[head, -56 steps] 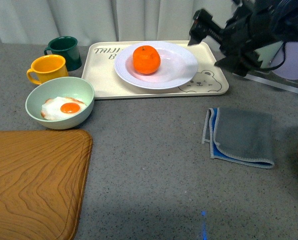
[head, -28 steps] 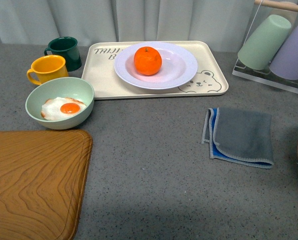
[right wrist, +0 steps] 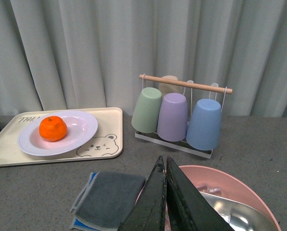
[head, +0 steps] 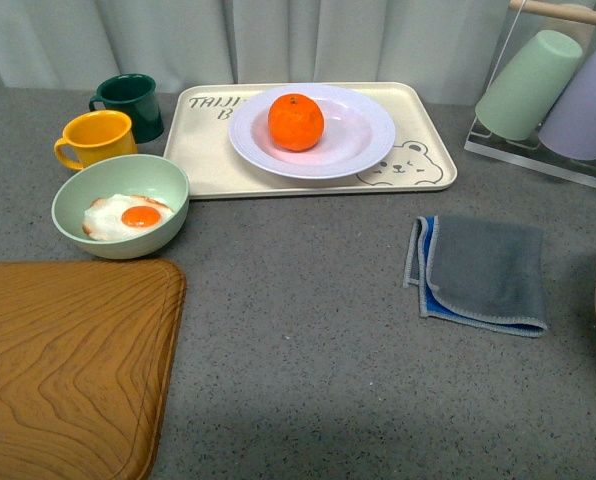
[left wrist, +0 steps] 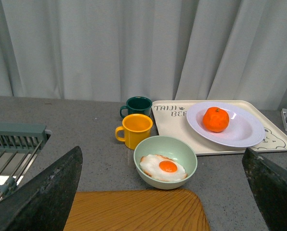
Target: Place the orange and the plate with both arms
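Looking from the front, you see the bright dimpled orange [head: 296, 121] sitting in the round white ridged plate [head: 363, 148], which rests on the cream rectangular bear tray [head: 210, 168] at twelve o'clock. At ten o'clock stand a yellow mug [head: 96, 137] and a dark green mug [head: 129, 104]; a pale green bowl [head: 163, 176] holding a fried egg [head: 126, 215] is just beside the tray. A folded grey cloth [head: 483, 270] lies at three o'clock, a wooden board [head: 68, 370] at seven. Neither arm shows here.

From the left wrist, your left gripper [left wrist: 158, 190] is spread wide over the grey speckled counter [left wrist: 85, 125].

From the right wrist, your right gripper [right wrist: 165, 197] is pressed closed on nothing, above a pink bowl [right wrist: 230, 180]; pastel cups [right wrist: 175, 117] hang before pale curtains [right wrist: 85, 48].
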Motion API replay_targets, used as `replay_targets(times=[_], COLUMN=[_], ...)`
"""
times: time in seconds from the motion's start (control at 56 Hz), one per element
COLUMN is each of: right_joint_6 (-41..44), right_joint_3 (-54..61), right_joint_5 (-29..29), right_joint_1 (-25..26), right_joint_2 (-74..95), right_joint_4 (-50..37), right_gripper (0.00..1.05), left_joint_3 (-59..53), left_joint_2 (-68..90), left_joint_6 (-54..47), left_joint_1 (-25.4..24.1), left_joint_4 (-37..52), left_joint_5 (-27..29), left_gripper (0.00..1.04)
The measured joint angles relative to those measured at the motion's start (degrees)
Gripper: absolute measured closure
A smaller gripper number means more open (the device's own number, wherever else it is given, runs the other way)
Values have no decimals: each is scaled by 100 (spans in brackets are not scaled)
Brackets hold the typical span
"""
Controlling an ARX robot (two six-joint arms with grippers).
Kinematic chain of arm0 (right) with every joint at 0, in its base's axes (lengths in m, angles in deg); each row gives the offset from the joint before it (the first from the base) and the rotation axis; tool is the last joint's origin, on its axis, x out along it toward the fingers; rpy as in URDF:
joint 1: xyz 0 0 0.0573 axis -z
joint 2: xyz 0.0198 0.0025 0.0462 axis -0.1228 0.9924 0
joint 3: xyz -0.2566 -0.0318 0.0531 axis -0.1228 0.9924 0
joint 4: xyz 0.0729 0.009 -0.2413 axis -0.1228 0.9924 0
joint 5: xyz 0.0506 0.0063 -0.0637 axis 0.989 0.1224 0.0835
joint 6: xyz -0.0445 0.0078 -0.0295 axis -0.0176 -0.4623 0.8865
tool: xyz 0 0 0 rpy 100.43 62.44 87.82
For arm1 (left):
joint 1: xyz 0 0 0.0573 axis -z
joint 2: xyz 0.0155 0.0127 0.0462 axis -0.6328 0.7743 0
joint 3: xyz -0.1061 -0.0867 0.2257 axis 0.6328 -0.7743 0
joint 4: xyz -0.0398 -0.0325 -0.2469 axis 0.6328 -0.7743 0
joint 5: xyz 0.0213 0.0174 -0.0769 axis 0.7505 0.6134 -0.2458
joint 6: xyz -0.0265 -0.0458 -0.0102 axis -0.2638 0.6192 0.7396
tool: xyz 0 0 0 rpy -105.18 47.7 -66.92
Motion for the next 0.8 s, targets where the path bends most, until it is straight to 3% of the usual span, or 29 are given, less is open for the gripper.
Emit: replay_targets(times=[0.089,0.196,0.339,0.5,0.804], right_joint_6=[9,7,7,2,4], right_joint_3=[0,0,0,0,0], right_joint_5=[0,-2,0,0,0], right_joint_1=[0,0,0,0,0], right_joint_2=[0,0,0,0,0], right_joint_4=[0,0,0,0,0], right_gripper=[90,62,40,8,9], left_joint_3=[0,0,0,0,0], left_joint_2=[0,0,0,0,0], left_joint_6=[0,0,0,0,0], left_joint_1=[0,0,0,0,0], left_joint_4=[0,0,0,0,0], left_joint_5=[0,0,0,0,0], left_gripper=[7,7,7,7,7])
